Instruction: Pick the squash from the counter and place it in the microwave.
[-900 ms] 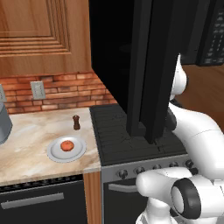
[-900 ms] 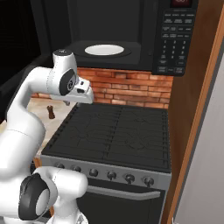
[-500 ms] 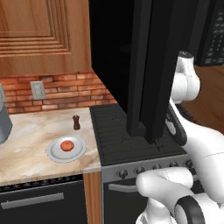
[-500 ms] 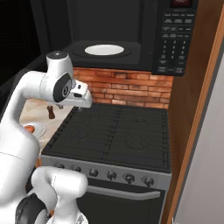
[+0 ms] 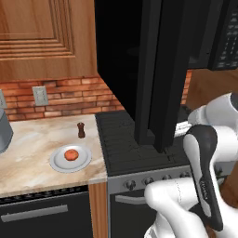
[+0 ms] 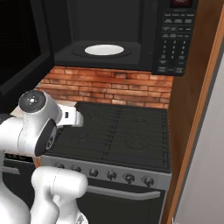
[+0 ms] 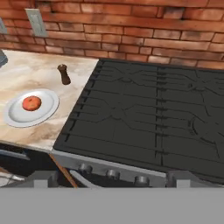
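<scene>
Setting: kitchen with a red brick wall (image 7: pixel 131 26) behind; I am steering the arm from afar.
Counter (image 5: pixel 32 144): beige marble on the left, ending flush against the black stove.
Plate (image 5: pixel 70 158): grey and round, near the counter's front edge.
Squash (image 5: pixel 70 155): small orange-red lump sitting in the middle of that plate, untouched.
Pepper mill (image 5: pixel 81 130): small, dark and upright, just behind the plate toward the wall.
Stove (image 7: pixel 148 118): black grates fill the middle and right, with knobs along the front.
Microwave (image 6: pixel 109 37): mounted above the stove, cavity open, a white turntable inside.
Microwave door (image 5: pixel 162 69): swung out and hanging tall over the stove's left part.
Gripper (image 7: pixel 112 178): held over the stove's front edge, well apart from the squash; its tips stand wide apart with nothing between them.
Risk: I judge a reach to the left could clip the mill, or nudge the plate toward the front edge.
Risk: lifting toward the cavity, the arm could strike the hanging door.
Room: open stove top below; tight under the door.
</scene>
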